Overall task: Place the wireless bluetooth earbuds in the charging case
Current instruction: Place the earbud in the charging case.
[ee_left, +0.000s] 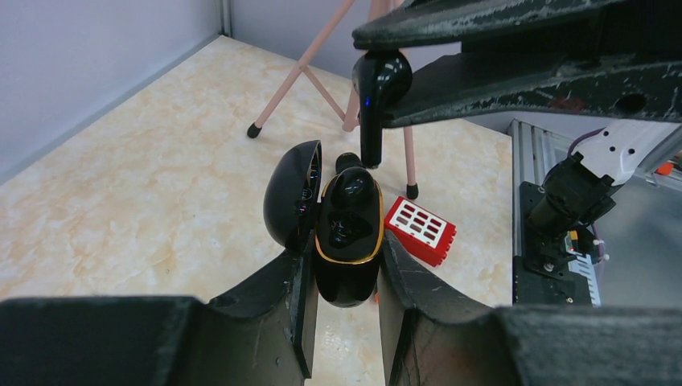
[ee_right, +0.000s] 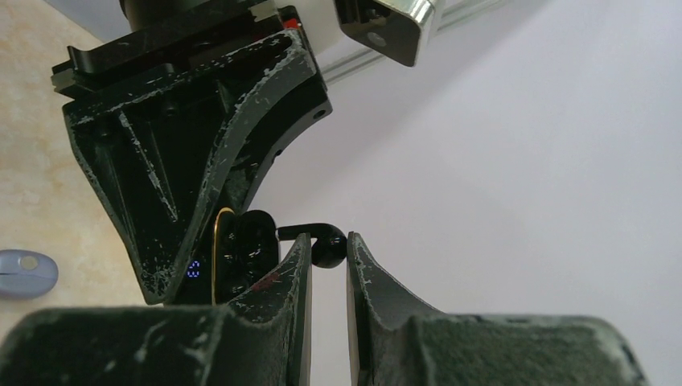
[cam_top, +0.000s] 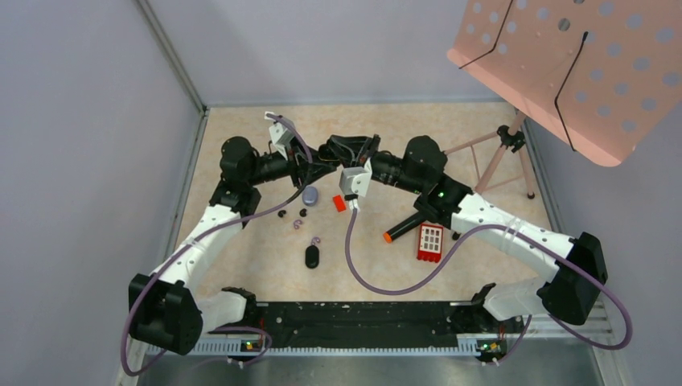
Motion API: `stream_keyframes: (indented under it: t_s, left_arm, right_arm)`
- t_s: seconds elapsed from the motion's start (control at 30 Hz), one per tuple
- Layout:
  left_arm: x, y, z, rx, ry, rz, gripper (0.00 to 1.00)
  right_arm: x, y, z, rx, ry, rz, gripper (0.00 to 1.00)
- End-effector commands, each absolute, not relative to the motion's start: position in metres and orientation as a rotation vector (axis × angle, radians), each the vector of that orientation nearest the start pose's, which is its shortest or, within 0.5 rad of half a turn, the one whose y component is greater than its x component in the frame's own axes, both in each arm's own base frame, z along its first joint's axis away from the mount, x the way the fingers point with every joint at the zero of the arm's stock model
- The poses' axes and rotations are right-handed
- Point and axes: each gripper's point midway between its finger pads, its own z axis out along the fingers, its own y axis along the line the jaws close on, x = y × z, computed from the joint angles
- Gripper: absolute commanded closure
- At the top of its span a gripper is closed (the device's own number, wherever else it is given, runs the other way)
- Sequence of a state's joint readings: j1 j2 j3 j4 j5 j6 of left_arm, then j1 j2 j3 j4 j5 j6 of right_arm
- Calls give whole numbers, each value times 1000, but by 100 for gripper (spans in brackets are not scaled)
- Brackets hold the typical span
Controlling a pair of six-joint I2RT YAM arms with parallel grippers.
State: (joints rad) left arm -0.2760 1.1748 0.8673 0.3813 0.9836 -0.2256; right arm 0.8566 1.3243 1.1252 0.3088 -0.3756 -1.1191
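Marbled beige table [cam_top: 265,269] carries scattered earbuds [cam_top: 303,212], a red block [cam_top: 430,241], a marker [cam_top: 402,227], and a grey-blue oval [cam_top: 310,195], perhaps a case.

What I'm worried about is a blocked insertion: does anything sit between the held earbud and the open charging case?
Nothing visible does. The earbud in the right gripper hangs stem-down just above the charging case, whose lid is swung aside.

The left gripper [ee_left: 346,256], clamped on the glossy black gold-rimmed charging case [ee_left: 347,213], and the right gripper [ee_right: 327,251], pinching a black stemmed earbud [ee_left: 380,84], crowded mid-table. A pink perforated tripod stand [cam_top: 563,80] blocked the far right; bare beige marble-patterned tabletop [cam_top: 261,273] lay open front-left.
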Motion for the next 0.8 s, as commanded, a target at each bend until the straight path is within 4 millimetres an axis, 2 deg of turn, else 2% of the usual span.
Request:
stream_keyframes:
  t_s: [0.0,0.77]
  left_arm:
    - [274,-236,358,871,1273,-1083,100]
    - [273,-237,367,931,1223,-1046,100]
  right_arm:
    - [267,374,389,-1389,466,70,100]
    - [272,388,373,-1464,468,74,100]
